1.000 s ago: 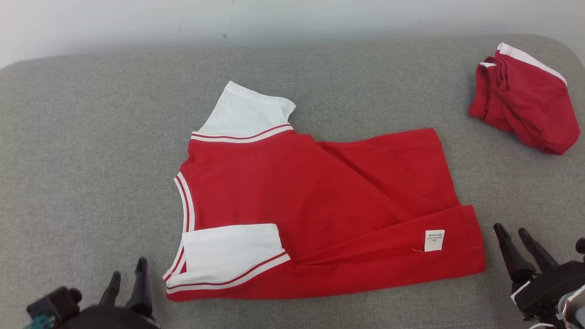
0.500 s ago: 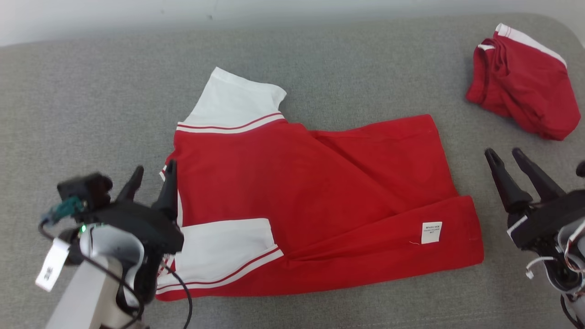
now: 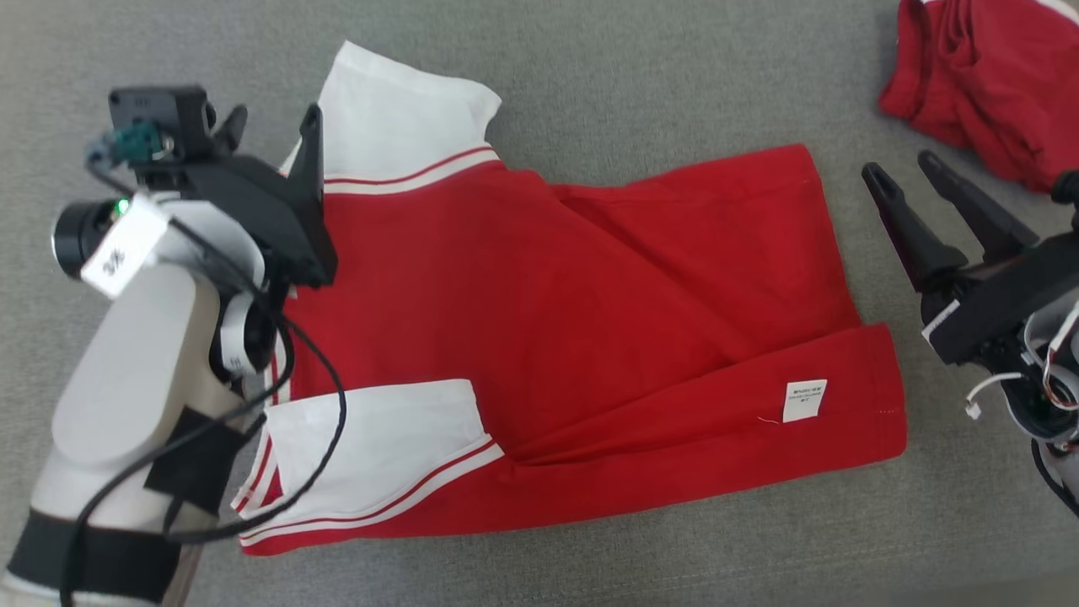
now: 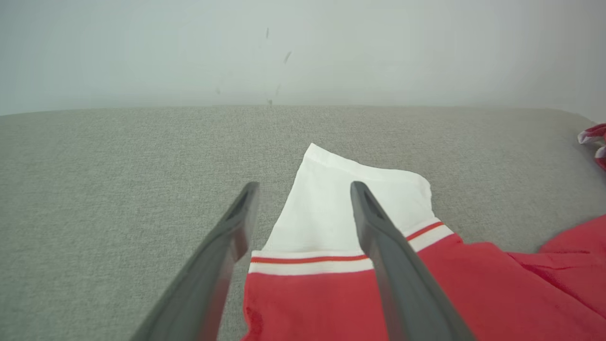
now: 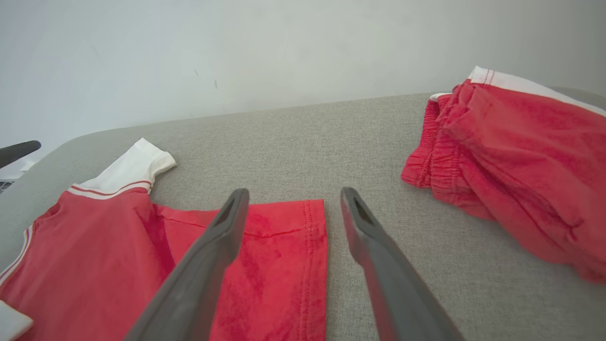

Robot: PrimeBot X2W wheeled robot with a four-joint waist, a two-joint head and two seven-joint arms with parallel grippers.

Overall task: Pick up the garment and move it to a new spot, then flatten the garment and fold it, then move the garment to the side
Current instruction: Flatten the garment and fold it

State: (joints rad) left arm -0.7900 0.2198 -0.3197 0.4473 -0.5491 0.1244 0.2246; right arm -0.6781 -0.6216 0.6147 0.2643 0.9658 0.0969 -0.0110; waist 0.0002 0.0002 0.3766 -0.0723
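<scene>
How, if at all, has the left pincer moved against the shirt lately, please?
Yes: the left pincer went forward, from the near sleeve of the shirt to its far sleeve.

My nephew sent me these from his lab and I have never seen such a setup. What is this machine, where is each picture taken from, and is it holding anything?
It is a two-armed robot working at a grey padded surface. The wide picture comes from a camera on its head, looking down. The other two come from cameras on its wrists, each looking along that arm's two dark fingers. A red shirt with white sleeves lies spread in the middle, partly folded over itself, with a small white label near its hem. A second red garment sits bunched at the far right. The left gripper is at the shirt's far white sleeve; the right gripper is beside the shirt's hem. Both are open and hold nothing.
</scene>
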